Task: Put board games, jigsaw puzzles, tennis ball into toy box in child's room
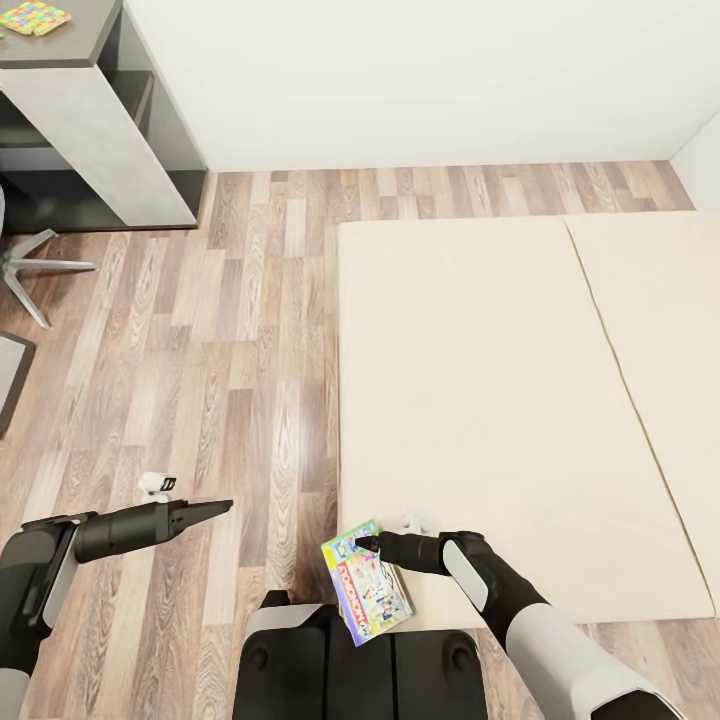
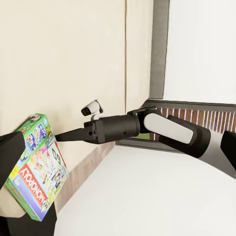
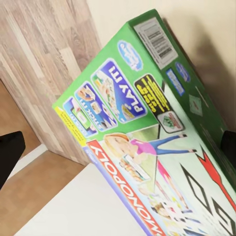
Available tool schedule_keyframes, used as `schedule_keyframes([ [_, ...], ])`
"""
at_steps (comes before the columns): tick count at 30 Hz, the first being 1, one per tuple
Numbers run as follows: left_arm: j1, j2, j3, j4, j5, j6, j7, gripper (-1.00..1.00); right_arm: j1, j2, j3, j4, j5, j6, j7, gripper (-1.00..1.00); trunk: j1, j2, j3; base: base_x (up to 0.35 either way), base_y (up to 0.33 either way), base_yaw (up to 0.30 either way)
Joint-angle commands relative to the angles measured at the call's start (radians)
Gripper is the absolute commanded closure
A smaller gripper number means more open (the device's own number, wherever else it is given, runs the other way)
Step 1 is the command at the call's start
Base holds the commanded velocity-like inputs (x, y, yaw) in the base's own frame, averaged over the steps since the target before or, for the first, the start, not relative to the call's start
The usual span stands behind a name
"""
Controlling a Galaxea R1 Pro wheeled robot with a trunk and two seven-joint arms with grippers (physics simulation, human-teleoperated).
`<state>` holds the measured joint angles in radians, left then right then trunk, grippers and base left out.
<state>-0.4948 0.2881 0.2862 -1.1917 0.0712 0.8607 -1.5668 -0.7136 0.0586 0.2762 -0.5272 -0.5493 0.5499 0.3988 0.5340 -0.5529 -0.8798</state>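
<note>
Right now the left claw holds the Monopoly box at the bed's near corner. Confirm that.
Wrong arm. The right claw holds the Monopoly box at the bed's near corner, as the head view shows; the left claw holds nothing.

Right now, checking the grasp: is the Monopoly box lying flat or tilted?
Tilted: the Monopoly box hangs slanted from the right gripper, off the bed.

One board game (image 1: 366, 582), a green Monopoly box. One bed (image 1: 520, 400), its cover in two panels. One puzzle (image 1: 33, 17) on one worktop (image 1: 70, 40). Two arms, left (image 1: 120, 530) and right (image 1: 470, 570). One chair base (image 1: 30, 265) by the worktop.
</note>
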Motion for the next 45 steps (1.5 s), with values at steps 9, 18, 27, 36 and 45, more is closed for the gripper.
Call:
schedule_keyframes([
  [9,0.000,0.000,-0.001,0.000,-0.001,0.011,-0.004,-1.00,-0.001,0.000,0.001,-0.001,-0.003,0.004,0.000,-1.00,0.000,-0.001,-0.001,0.000,0.054,0.000],
  [18,0.000,0.000,0.000,0.000,-0.001,0.011,-0.004,-1.00,0.000,0.000,0.001,-0.001,-0.003,0.004,0.000,-1.00,0.000,-0.001,-0.001,0.000,0.018,0.000],
  [27,0.000,0.000,0.000,0.000,-0.001,0.011,-0.004,-1.00,0.000,0.000,0.001,-0.001,-0.003,0.004,0.000,-1.00,0.000,-0.001,-0.001,-0.006,0.015,0.000],
  [36,0.000,0.000,0.000,0.000,-0.001,0.011,-0.004,-1.00,-0.001,0.000,0.001,-0.001,-0.003,0.004,0.000,-1.00,0.000,-0.001,-0.001,-0.028,0.057,0.000],
  [45,0.000,0.000,0.000,0.000,-0.001,0.011,-0.004,-1.00,0.000,0.000,0.001,-0.001,-0.002,0.004,0.000,-1.00,0.000,-0.001,-0.001,-0.001,0.001,0.000],
])
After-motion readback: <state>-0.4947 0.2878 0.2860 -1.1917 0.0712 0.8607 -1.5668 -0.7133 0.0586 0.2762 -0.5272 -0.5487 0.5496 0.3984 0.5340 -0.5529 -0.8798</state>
